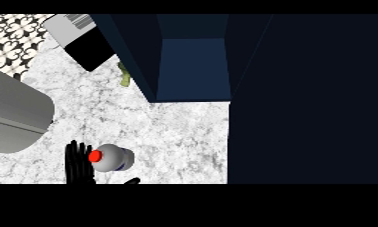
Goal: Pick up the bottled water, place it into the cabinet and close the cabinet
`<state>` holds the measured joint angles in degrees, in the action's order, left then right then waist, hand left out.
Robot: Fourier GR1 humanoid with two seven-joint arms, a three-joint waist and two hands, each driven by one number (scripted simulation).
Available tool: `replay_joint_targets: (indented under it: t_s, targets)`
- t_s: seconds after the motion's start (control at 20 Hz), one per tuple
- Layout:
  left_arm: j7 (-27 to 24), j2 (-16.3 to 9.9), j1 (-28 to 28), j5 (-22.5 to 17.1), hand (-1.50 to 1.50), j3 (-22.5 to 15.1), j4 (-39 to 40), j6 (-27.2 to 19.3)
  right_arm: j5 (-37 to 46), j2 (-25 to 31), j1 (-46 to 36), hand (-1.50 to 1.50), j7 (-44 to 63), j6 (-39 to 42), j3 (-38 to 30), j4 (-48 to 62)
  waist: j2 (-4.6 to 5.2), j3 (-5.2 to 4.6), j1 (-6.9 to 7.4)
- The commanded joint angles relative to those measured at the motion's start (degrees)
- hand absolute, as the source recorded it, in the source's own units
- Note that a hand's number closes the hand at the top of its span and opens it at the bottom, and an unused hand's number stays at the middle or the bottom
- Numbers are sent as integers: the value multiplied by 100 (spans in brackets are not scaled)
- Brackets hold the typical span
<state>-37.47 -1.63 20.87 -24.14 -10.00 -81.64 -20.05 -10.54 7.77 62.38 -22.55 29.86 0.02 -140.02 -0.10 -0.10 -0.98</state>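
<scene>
Open cabinet [193,66] ahead of bottled water [112,158] — green item [125,77], perhaps produce, beside it.

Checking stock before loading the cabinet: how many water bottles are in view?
1. The bottle stands on the counter near the lower edge, beside the left hand. Others may be hidden by the cabinet.

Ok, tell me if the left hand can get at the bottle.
Probably yes: the left hand is open right beside the bottle, fingers along its left side, with nothing between them.
</scene>
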Motion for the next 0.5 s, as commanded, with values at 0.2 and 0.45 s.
replay_joint_targets:
  t_s: [0.2,0.45]
  targets:
    - [-782,-30,-251,-150,-150,464,1107,430,-551,-51,569,-150,244,54,-187,-1111,10,-1,42]
    - [-795,-163,-893,-552,-150,777,1649,900,-155,-230,812,-150,-19,154,17,-1117,1,-2,2]
